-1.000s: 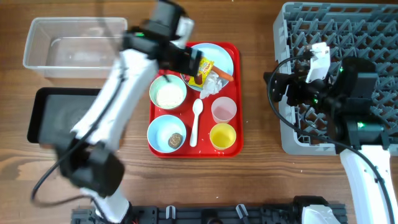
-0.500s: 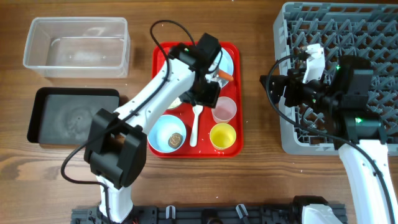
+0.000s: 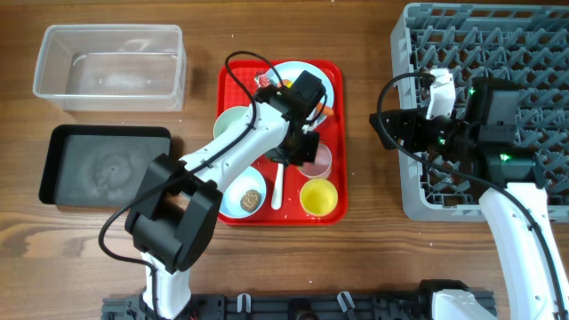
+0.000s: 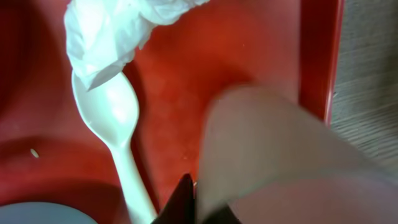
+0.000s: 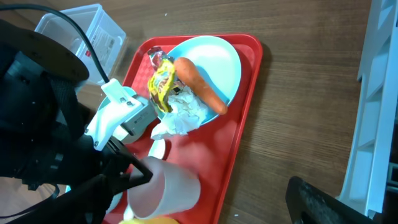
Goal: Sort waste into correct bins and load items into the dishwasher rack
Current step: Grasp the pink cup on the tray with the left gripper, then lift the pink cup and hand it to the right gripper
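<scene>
My left gripper [image 3: 307, 153] is shut on the rim of the small pink cup [image 3: 318, 161] on the red tray [image 3: 340, 133]. The right wrist view shows that cup [image 5: 168, 190] tilted, with the black fingertips [image 5: 138, 175] pinching its edge. The white spoon [image 4: 115, 112] lies just left of it, with crumpled tissue [image 4: 112, 31] at its bowl end. The plate [image 5: 217, 56] holds a carrot piece [image 5: 199, 84], a yellow wrapper [image 5: 161, 84] and tissue [image 5: 183, 112]. My right gripper [image 3: 388, 129] hovers open and empty between the tray and the dishwasher rack [image 3: 498, 44].
Also on the tray are a yellow cup [image 3: 317, 195], a bowl with rice [image 3: 233, 124] and a bowl with a brown lump [image 3: 242, 196]. The clear tub [image 3: 108, 67] and the black tray [image 3: 102, 164] stand to the left.
The left arm swung down from the plate to the pink cup and shut on its rim, tipping the cup. The right gripper edged a little to the left.
</scene>
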Action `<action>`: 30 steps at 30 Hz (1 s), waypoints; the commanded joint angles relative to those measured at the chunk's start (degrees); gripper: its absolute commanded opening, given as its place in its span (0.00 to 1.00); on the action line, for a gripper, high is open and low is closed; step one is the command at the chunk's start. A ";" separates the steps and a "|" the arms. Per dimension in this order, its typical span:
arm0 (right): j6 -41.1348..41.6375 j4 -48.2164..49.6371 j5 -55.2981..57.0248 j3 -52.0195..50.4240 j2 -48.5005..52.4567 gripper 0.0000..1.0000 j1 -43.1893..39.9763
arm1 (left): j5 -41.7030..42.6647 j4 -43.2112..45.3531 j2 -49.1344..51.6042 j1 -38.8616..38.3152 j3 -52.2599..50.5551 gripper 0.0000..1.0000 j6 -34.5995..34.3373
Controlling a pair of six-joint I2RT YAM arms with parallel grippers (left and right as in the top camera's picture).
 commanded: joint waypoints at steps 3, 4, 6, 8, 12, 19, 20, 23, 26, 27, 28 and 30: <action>0.52 -0.15 0.55 1.22 0.11 0.84 0.20 | -1.66 -1.36 -1.05 1.62 1.51 0.04 -0.52; 0.83 -0.13 0.55 1.22 0.11 0.82 0.20 | -1.60 -3.21 -2.40 3.48 3.91 0.04 -0.50; 2.49 0.44 0.50 1.22 0.11 0.82 0.20 | 1.77 -4.39 -5.09 7.21 7.61 0.04 -0.42; 3.78 2.99 -5.25 1.22 0.11 0.93 0.20 | 19.32 -1.68 -8.87 14.58 10.34 0.04 0.44; 3.72 9.18 -19.63 0.90 0.48 1.00 0.20 | 45.20 3.10 -8.85 21.44 10.29 0.04 5.29; 9.35 24.65 -36.57 0.87 6.54 1.00 0.50 | 56.24 4.11 -8.79 22.91 10.29 0.04 13.40; 9.57 25.31 -36.61 0.87 7.80 1.00 0.85 | 56.24 4.52 -8.79 22.53 10.29 0.04 13.55; 11.06 29.77 -39.52 0.87 11.89 1.00 2.95 | 56.68 5.44 -8.79 21.79 10.29 0.04 14.36; 12.94 35.45 -40.24 0.87 13.79 1.00 5.25 | 56.61 5.38 -8.79 20.70 10.29 0.04 15.06; 13.62 37.07 -40.17 0.87 14.38 1.00 5.99 | 56.57 5.55 -8.79 20.04 10.29 0.04 15.06; 14.16 38.49 -40.02 0.87 15.04 1.00 6.51 | 56.37 5.60 -8.79 19.52 10.29 0.04 15.06; 15.82 40.52 -40.02 0.87 15.89 0.97 6.95 | 55.74 5.55 -8.79 18.91 10.29 0.04 15.04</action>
